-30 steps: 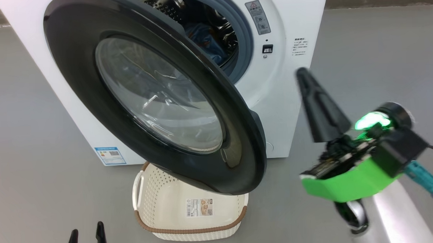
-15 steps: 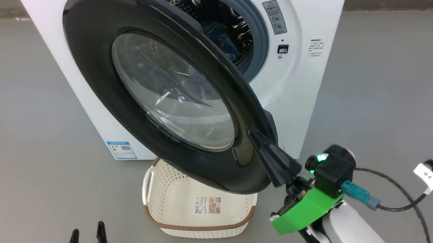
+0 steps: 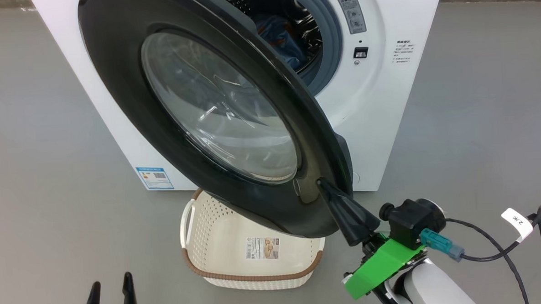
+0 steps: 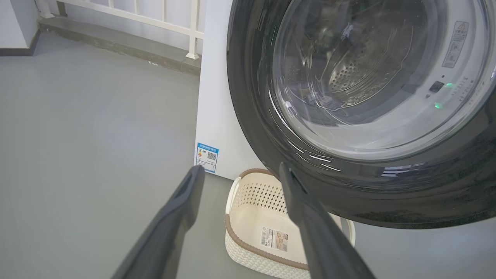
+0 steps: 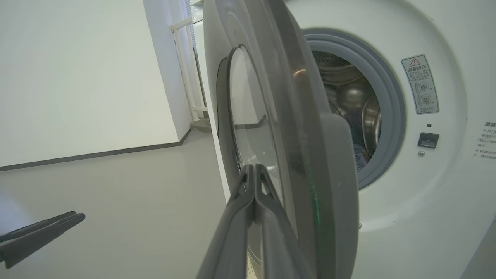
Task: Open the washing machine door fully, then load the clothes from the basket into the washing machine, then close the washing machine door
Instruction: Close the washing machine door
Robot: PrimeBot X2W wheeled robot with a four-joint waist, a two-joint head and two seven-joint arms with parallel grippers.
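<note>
Head view: the washing machine door (image 3: 223, 113) is hanging part-open over the empty basket (image 3: 210, 237). Your right claw (image 3: 320, 182) is pinched fully shut, gripping nothing. Its tip is resting at the door's black ring near the free edge, on the outer face, probably so you can push the door closed. Whether it is actually touching is hard to tell. The clothes (image 3: 284, 41) are lying in the washing machine (image 3: 388, 119) drum, mostly hidden behind the door. Your left claw (image 3: 111, 280) is waiting low, spread wide and empty, and is cut off by the frame edge.
</note>
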